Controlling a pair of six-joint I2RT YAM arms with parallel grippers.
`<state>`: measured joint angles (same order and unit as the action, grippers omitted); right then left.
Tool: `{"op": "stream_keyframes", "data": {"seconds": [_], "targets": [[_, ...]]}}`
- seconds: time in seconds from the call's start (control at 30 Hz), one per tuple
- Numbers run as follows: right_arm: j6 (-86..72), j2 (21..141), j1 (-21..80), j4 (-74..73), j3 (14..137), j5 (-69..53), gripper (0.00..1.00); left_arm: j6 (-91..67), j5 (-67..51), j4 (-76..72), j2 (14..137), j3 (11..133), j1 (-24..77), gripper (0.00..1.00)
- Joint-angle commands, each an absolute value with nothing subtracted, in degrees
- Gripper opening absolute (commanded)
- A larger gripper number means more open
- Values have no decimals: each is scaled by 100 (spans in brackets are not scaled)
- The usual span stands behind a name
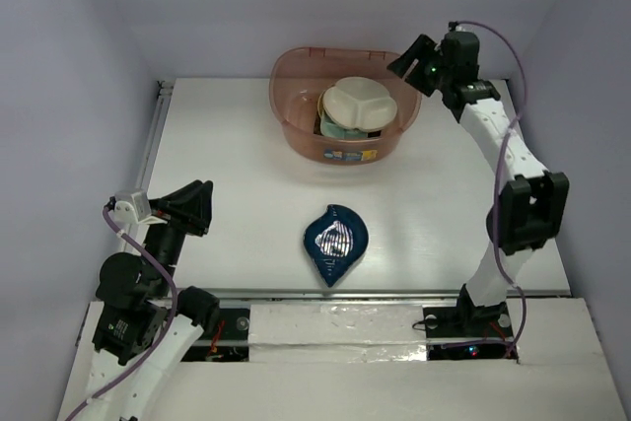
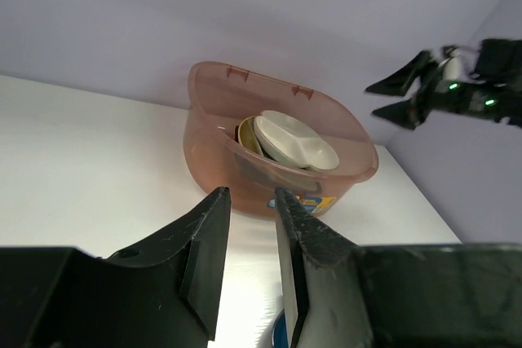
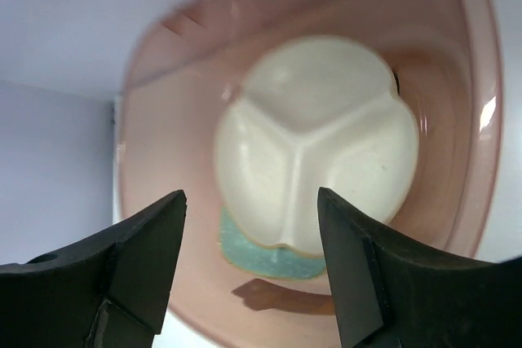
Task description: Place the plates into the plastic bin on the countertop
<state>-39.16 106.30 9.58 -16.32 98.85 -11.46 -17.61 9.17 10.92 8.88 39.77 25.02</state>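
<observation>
The pinkish plastic bin (image 1: 293, 125) stands at the back of the white countertop (image 1: 227, 165). Inside, the white three-section plate (image 1: 360, 104) lies on top of a stack, over the pale green rectangular plate (image 3: 269, 254); a yellowish rim (image 2: 245, 132) shows behind it. The other plates in the bin are hidden. The dark blue leaf-shaped plate (image 1: 335, 242) lies alone at the front centre of the table. My right gripper (image 1: 412, 58) is open and empty, above the bin's right rim, looking down on the white plate (image 3: 314, 140). My left gripper (image 1: 202, 206) is low at the front left, jaws slightly apart and empty.
A metal rail (image 1: 153, 145) runs along the table's left edge. Grey walls close in the back and both sides. The bin (image 2: 220, 152) carries a small sticker (image 2: 314, 201) on its front. The right arm (image 1: 513, 175) stretches along the right side.
</observation>
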Motion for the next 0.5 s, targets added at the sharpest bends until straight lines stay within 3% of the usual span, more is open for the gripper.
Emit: {"op": "stream_keyframes", "data": {"seconds": [0.0,0.07,0.1,0.13,0.17,0.2,0.27,0.47], "targets": [[-3420,9732,1028,-1318,9862,-738,71,-1705,835,756,993,4008,2470,26],[-3235,9511,1028,-1362,9687,-817,63,-1696,835,756,993,4008,2470,26],[-3182,9214,1028,-1336,9529,-843,34,-1696,835,765,993,4008,2470,26],[-3069,9046,1089,-1292,9336,-844,18,-1696,835,765,984,4008,2470,26],[-2998,8861,1090,-1275,9125,-870,6,-1696,844,765,976,3999,2470,26],[-2919,8685,1255,-1274,8662,-888,0,-1696,844,773,976,4008,2470,26],[-2769,8088,1440,-1179,8098,-1019,0,-1705,826,765,984,3999,2417,25],[-2759,6858,2557,-1125,5865,-608,0,-1696,782,738,1046,4008,2417,3]]}}
